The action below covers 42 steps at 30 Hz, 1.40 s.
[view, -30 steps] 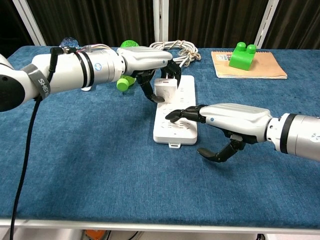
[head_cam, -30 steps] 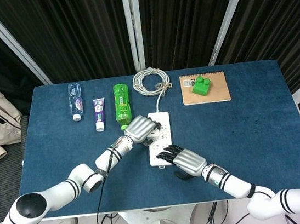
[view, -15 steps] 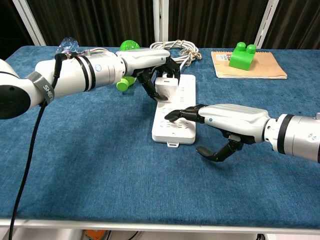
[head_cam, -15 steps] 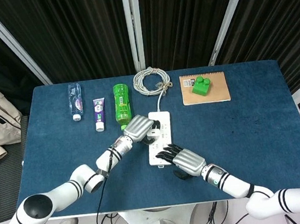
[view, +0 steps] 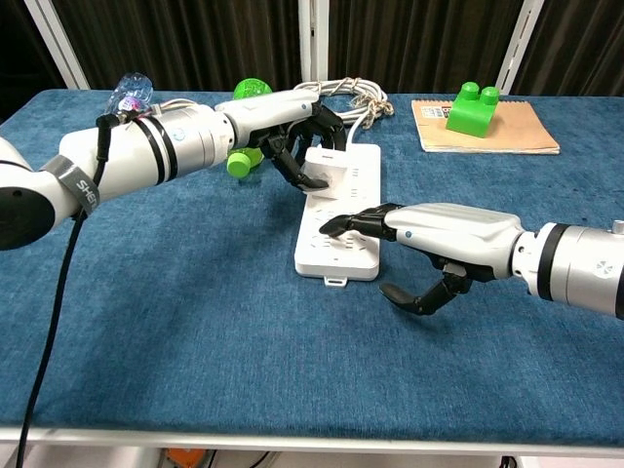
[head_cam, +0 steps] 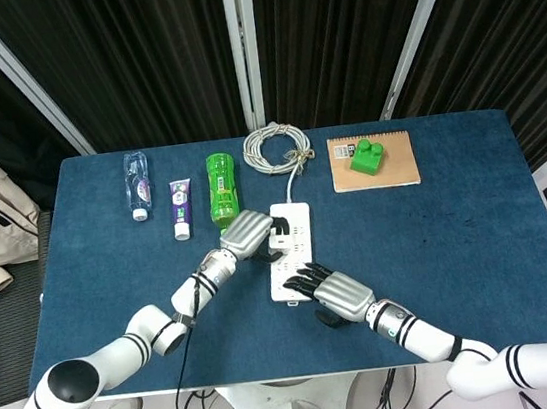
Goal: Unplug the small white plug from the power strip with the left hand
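Observation:
The white power strip point(head_cam: 300, 233) point(view: 338, 255) lies lengthwise at the table's middle. Its cord runs back to a coiled cable point(head_cam: 276, 148) point(view: 343, 96). The small white plug point(view: 325, 168) point(head_cam: 281, 227) stands tilted at the strip's far half, and I cannot tell whether its pins have left the socket. My left hand point(head_cam: 249, 233) point(view: 291, 129) grips the plug from the left, dark fingers wrapped around it. My right hand point(head_cam: 332, 294) point(view: 444, 238) presses its fingertips point(view: 336, 225) on the strip's near half, thumb hanging off to the right.
A green bottle point(head_cam: 223, 192), a toothpaste tube point(head_cam: 181, 208) and a clear bottle point(head_cam: 137, 183) lie along the back left. At the back right a green block point(head_cam: 366, 156) point(view: 471, 107) sits on a brown notebook point(head_cam: 397, 165).
My left hand has pulled and tipped the plug slightly up and away along the strip. The right hand keeps pressing the strip, which has barely shifted.

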Each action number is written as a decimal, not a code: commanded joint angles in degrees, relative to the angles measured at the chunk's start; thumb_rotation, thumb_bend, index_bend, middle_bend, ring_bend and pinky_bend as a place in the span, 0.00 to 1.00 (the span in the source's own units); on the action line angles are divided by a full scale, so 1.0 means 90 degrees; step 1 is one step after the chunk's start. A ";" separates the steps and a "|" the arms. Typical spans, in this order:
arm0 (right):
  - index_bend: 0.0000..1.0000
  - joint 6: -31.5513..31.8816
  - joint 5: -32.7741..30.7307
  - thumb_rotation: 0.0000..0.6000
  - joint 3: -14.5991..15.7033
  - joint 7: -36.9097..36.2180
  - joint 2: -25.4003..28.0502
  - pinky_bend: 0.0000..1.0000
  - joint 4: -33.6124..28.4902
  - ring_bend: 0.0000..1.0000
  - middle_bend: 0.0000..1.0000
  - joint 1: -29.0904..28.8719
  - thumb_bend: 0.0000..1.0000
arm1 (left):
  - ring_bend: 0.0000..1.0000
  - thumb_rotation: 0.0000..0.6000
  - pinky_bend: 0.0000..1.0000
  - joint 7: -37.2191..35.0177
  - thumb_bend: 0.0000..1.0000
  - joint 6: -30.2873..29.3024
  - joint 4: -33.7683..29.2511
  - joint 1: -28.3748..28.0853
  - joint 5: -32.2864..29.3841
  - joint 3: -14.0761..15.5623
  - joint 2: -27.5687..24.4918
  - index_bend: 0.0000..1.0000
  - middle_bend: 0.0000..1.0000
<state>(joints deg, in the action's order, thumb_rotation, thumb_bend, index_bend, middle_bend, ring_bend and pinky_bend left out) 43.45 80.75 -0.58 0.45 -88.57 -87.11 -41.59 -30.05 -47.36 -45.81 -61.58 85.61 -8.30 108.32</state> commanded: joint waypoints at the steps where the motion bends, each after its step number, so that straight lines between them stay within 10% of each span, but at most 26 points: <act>1: 0.03 0.0007 -0.0022 1.00 0.0002 0.0020 -0.0001 0.00 -0.0009 0.00 0.12 0.0002 0.51 | 0.62 1.00 0.68 -0.0249 0.45 -0.0084 0.0053 0.0066 -0.0004 0.0026 0.0065 0.72 0.76; 42: 0.03 0.0046 -0.0117 1.00 0.0001 0.0100 -0.0008 0.00 -0.0060 0.00 0.12 -0.0043 0.51 | 0.66 1.00 0.68 -0.1165 0.48 -0.0915 0.0405 0.0329 -0.0032 -0.0128 0.0183 0.77 0.83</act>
<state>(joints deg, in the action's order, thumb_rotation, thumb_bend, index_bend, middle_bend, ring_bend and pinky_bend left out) 43.84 79.68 -0.57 1.34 -88.65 -87.64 -41.97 -40.61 -55.09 -41.78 -58.73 85.24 -9.21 110.29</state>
